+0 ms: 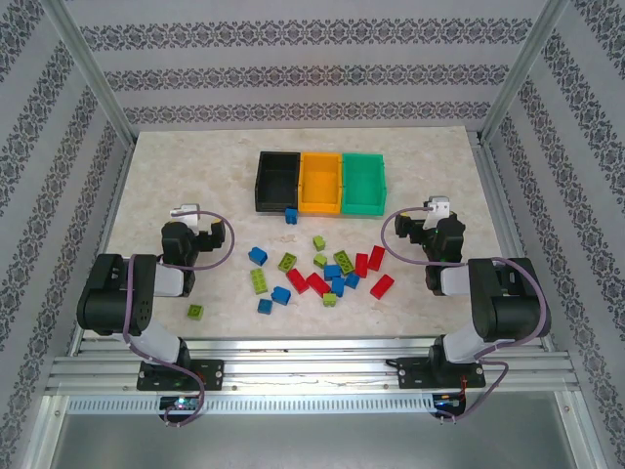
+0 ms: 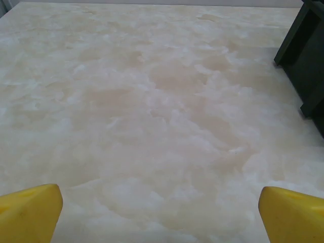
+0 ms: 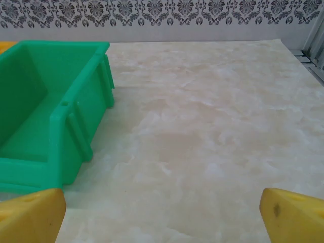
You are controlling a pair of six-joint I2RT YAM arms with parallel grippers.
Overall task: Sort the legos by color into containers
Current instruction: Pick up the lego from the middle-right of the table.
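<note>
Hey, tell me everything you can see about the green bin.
The green bin is a small open-top rectangular box of glossy green plastic with ribbed outer walls and a thick rim. It stands upright on the marble-look table, rightmost in a row of three, its side against the orange-yellow bin. It looks empty; nothing else touches it.

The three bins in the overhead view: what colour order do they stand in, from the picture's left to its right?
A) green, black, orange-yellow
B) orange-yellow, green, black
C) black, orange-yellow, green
C: the top view shows the black bin on the left, the orange-yellow bin in the middle and the green bin on the right, side by side.
</note>
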